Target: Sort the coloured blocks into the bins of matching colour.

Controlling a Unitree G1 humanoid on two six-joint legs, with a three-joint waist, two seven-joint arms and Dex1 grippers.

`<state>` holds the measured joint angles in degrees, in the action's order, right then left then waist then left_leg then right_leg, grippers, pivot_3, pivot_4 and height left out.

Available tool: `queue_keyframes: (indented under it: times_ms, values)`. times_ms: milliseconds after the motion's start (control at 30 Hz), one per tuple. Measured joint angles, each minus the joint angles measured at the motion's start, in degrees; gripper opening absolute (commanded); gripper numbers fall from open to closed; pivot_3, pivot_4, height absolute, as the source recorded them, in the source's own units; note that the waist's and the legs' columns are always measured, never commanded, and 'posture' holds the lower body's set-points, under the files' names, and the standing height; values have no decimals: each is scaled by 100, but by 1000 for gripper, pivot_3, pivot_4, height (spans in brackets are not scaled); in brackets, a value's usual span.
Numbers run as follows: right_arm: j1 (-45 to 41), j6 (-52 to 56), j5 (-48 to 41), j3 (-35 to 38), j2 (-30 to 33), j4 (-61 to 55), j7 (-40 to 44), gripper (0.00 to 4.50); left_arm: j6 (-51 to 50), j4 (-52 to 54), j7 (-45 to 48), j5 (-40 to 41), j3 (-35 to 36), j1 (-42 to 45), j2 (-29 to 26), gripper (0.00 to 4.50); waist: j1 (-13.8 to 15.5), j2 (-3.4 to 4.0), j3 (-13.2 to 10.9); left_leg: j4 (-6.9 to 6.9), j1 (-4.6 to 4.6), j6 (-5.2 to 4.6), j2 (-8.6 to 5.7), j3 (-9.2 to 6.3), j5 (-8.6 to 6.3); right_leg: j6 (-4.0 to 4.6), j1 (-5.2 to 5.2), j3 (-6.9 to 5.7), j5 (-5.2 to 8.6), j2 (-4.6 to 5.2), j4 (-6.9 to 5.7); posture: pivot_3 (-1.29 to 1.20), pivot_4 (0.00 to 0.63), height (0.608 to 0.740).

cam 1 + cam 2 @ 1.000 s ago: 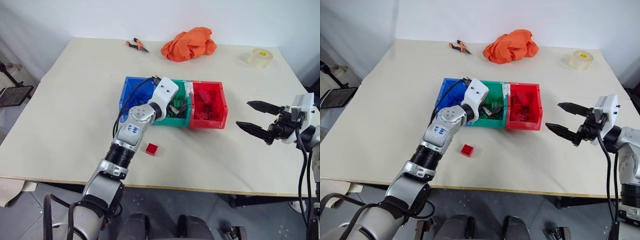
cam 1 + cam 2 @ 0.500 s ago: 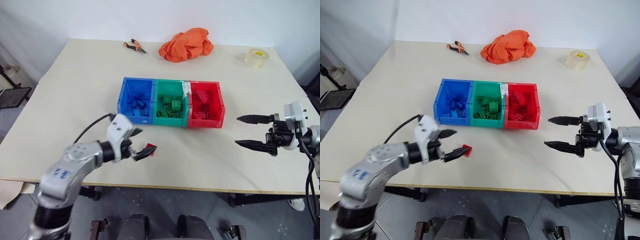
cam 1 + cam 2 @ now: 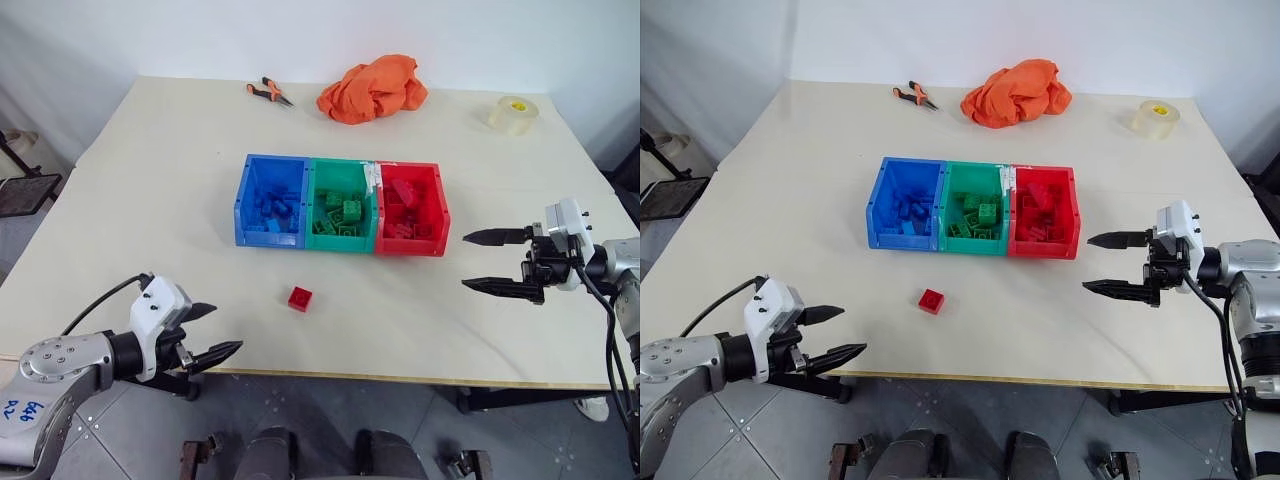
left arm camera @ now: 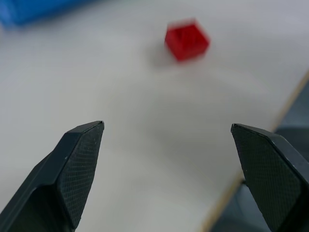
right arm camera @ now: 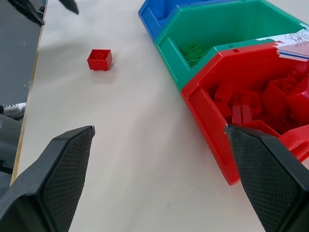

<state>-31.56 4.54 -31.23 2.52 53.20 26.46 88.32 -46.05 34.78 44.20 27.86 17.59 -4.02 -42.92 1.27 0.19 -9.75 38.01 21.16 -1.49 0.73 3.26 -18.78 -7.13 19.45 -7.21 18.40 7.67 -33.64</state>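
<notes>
A single red block lies on the table in front of the bins. The blue bin, green bin and red bin stand joined in a row at mid-table, each holding several blocks of its own colour. My left gripper hangs open and empty at the table's near edge, left of the red block and pointing towards it. My right gripper is open and empty to the right of the red bin, pointing left at it.
An orange cloth, pliers and a roll of tape lie along the far side of the table. The table's front edge runs just beyond my left gripper.
My left arm has drawn back from over the green bin to the near left edge of the table, still open. The right gripper has turned slightly towards the front.
</notes>
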Motion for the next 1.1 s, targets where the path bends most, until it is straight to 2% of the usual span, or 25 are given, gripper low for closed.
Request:
queue_keyframes:
  times_ms: [200,333,533,767,900,1100]
  values:
    - [375,-100,-242,-25,273,-309,8,4500,135,-333,-619,-271,-989,919,573,4482,18,0,0,0,-2,-2,-7,2,-1,-4,1,-8,-2,-15,-15,0,150,740]
    - [881,-84,-481,-22,402,-884,11,4500,313,-813,-817,-637,-1672,1156,712,4482,5,0,1,0,-3,-3,-2,10,-2,-4,5,-10,-2,-20,-15,0,150,740]
    - [1232,-32,-619,42,431,-1524,11,4500,637,-1352,-698,-867,-2129,1523,814,4482,12,0,1,1,-4,-3,0,13,-2,-4,6,-8,-2,-19,-14,0,150,740]
    - [1359,39,-598,122,429,-1669,11,4500,1119,-2160,-501,-1160,-2547,1983,956,4482,29,-1,1,4,-3,-7,-6,9,-4,-4,3,-19,-2,-18,-15,0,150,740]
    - [1368,53,-541,192,414,-1675,3,4500,1536,-2685,-340,-1386,-2794,2347,1153,3586,26,0,1,6,-5,-7,-6,15,-4,-5,3,-37,-3,-21,-17,0,150,740]
    - [1374,82,-490,260,404,-1677,-5,4500,1829,-2877,-197,-1458,-2897,2376,1390,1667,29,0,1,7,-4,-8,-6,13,-4,-6,4,-38,-3,-20,-18,0,150,740]
